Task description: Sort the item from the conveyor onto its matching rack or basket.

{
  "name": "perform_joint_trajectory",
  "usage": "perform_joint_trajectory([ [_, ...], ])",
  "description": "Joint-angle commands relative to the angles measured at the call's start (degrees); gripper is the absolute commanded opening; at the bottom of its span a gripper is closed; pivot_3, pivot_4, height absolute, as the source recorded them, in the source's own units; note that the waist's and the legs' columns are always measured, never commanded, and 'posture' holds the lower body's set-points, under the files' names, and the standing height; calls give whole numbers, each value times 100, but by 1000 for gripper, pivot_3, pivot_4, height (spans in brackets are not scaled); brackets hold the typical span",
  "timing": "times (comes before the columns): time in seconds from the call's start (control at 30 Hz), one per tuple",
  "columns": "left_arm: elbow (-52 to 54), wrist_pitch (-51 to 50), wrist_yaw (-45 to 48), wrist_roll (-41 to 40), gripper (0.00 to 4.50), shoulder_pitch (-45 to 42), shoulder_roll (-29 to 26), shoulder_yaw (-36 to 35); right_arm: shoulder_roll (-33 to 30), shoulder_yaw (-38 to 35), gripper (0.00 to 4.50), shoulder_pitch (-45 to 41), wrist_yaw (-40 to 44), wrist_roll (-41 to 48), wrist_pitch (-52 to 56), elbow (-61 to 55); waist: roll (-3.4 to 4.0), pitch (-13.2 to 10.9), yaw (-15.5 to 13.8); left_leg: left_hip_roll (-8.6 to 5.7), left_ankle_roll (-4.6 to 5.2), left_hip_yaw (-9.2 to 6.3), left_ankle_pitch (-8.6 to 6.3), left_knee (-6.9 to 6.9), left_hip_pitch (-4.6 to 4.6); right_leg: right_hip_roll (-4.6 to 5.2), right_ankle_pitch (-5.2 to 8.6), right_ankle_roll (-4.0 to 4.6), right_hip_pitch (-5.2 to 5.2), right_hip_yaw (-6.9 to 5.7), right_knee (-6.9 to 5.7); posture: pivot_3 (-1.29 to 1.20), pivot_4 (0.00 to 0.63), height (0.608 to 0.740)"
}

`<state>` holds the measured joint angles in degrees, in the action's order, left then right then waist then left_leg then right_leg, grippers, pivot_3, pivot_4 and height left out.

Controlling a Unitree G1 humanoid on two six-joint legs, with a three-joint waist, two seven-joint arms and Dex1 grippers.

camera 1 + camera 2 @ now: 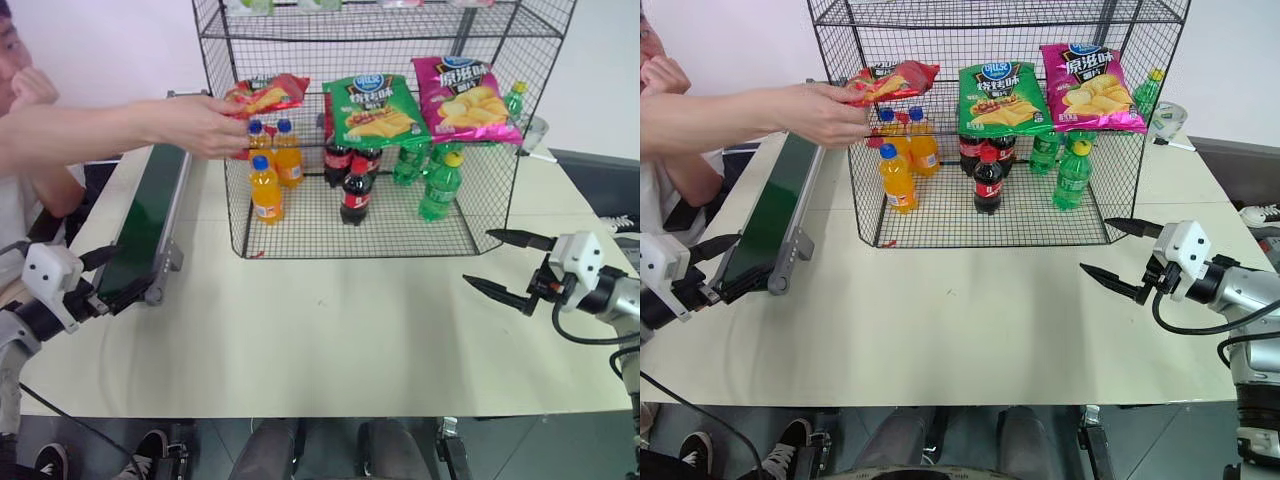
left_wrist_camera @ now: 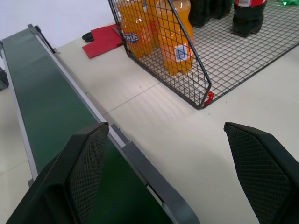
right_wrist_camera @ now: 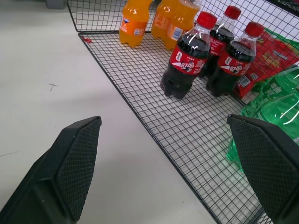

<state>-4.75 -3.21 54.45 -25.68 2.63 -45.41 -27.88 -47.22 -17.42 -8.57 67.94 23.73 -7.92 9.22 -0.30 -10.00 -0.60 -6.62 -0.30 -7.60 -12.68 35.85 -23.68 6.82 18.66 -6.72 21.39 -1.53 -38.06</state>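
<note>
My left claw (image 1: pixel 100 283) hangs at the near end of the long dark green conveyor belt in its grey metal frame (image 1: pixel 150 225), its two black fingers spread wide with nothing between them; from my left wrist one finger (image 2: pixel 86 163) sits over the belt and the other over the pale table (image 1: pixel 330 330), and I cannot tell whether either touches anything. Above the far part of the belt a person's hand (image 1: pixel 205 125) reaches in from the left and grips the red crinkly chip bag with yellow chips pictured (image 1: pixel 268 95), holding it against the left front edge of the tall black wire-mesh rack (image 1: pixel 370 230), at the level of the tier where a green chip bag (image 1: pixel 375 110) and a magenta chip bag (image 1: pixel 462 98) lie; the hand covers the red bag's left end. Below stand orange soda bottles (image 1: pixel 266 190), dark cola bottles (image 1: pixel 356 192) and green bottles (image 1: pixel 438 186), the rear ones half hidden. The rack's top is cut off. To the right, my right claw (image 1: pixel 503 266) hovers above the table in front of the rack's right corner, fingers wide apart and empty.
</note>
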Motion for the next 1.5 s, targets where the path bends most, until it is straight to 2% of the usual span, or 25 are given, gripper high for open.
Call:
perform_joint_trajectory([
  [0.03, 40, 107, -72, 15, 4124, -13, 0, -108, 19, -45, 4500, -133, -33, 40, -104, -12, 0, 0, -1, 0, 0, 0, 0, 0, 0, 0, 0, 0, 0, 0, 0, 0, 150, 740],
  [0.57, 188, 291, -299, 189, 4124, 139, 116, -111, 41, 142, 4500, -347, -50, -13, -62, 0, 0, -1, 4, 0, 0, 0, 0, -1, 0, 0, 0, 0, 0, 0, 1, 0, 150, 740],
  [1.03, -45, 704, -392, 382, 4124, 170, 57, -132, 125, 270, 4500, -364, -190, 81, 200, -459, 1, -2, 0, 0, 0, 0, 0, -6, 0, 0, 0, 0, 2, 0, 6, 0, 150, 740],
  [1.5, -37, 1005, -522, 448, 4124, 640, 55, -343, 155, 382, 4500, -411, -188, 81, 280, -518, 1, -3, -2, 0, 0, 1, 0, -13, 0, 1, 0, 1, 3, 0, 6, 0, 150, 740],
])
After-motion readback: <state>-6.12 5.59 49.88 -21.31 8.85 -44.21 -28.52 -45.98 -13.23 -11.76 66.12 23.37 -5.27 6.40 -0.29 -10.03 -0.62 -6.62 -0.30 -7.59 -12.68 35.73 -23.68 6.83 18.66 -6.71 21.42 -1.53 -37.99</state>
